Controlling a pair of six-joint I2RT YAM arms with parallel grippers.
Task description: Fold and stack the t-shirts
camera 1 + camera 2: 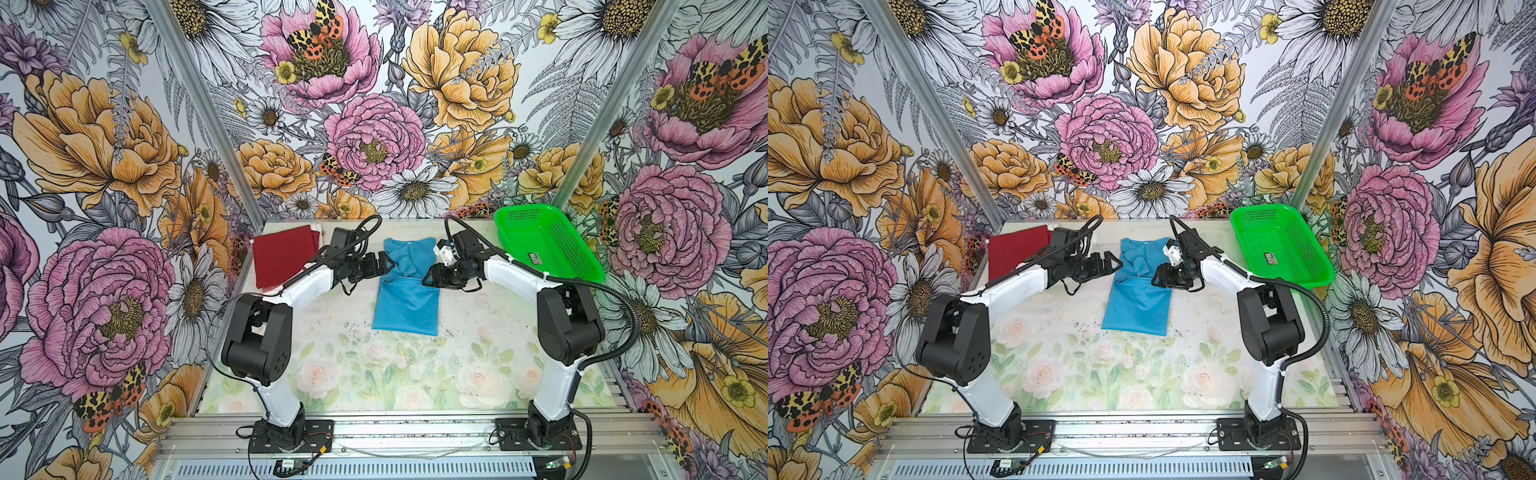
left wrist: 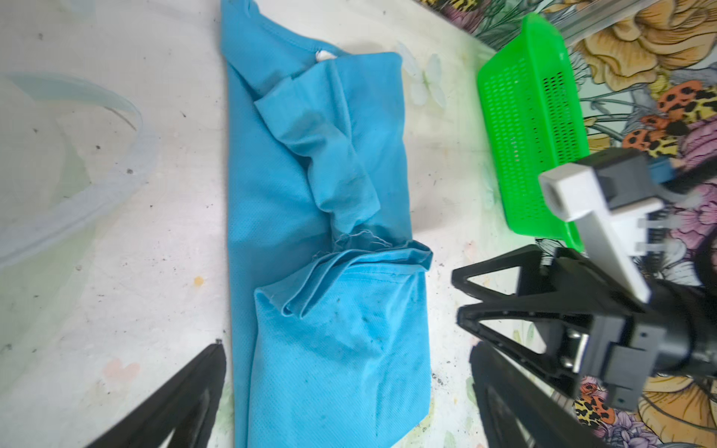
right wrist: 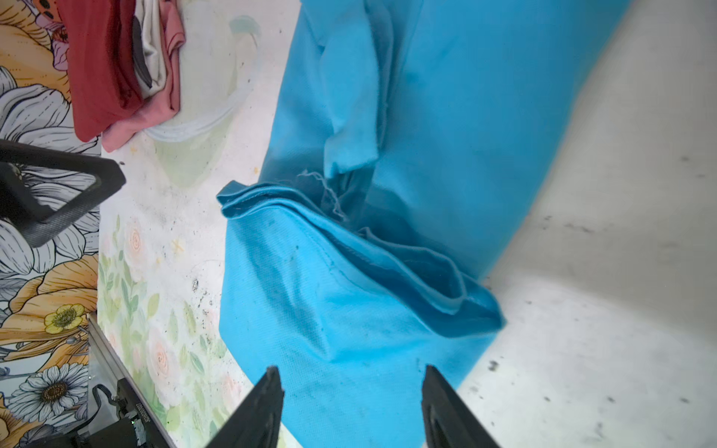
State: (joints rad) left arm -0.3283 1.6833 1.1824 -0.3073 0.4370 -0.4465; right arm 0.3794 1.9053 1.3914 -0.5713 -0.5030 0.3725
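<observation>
Progress seems partial. Well outside the left gripper's point(image 1: 387, 264) spread, empty fingers lies the maroon shirt point(image 1: 282, 255), folded atop paler shirts point(image 3: 167, 97). Between both grippers' fingertips rests the blue shirt point(image 1: 409, 305), hem doubled up and rumpled. The right gripper's point(image 1: 429, 276) fingers gape empty too. Final fold and stacking remain.

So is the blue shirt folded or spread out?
Folded, though untidily: the blue shirt lies as a narrow strip, one end doubled over, a sleeve bunched on top.
</observation>
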